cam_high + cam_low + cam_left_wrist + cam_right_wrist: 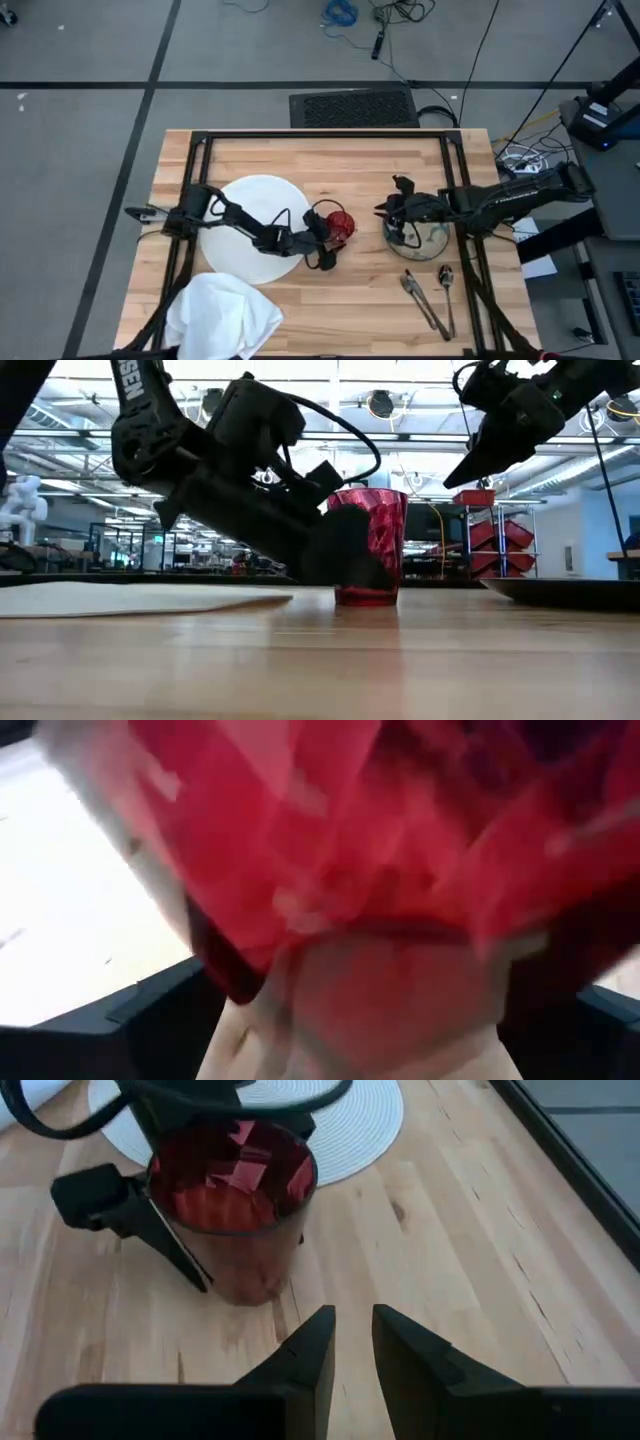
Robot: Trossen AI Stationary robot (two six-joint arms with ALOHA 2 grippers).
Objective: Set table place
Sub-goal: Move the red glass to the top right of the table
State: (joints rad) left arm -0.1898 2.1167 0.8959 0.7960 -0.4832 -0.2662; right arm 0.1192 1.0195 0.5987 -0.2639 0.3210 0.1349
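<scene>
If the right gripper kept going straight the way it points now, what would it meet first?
Probably the red cup, which the left gripper holds; the right gripper faces it across bare table. Depth is unclear.

Two dark jointed arms [250, 228] — black looping cables, perhaps white lettering.

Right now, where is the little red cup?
In the high view the red cup stands mid-table, just right of the white placemat, with the left claw around it.

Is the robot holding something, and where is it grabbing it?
The left gripper has the red cup by its sides, standing on the table. The right gripper holds nothing.
</scene>
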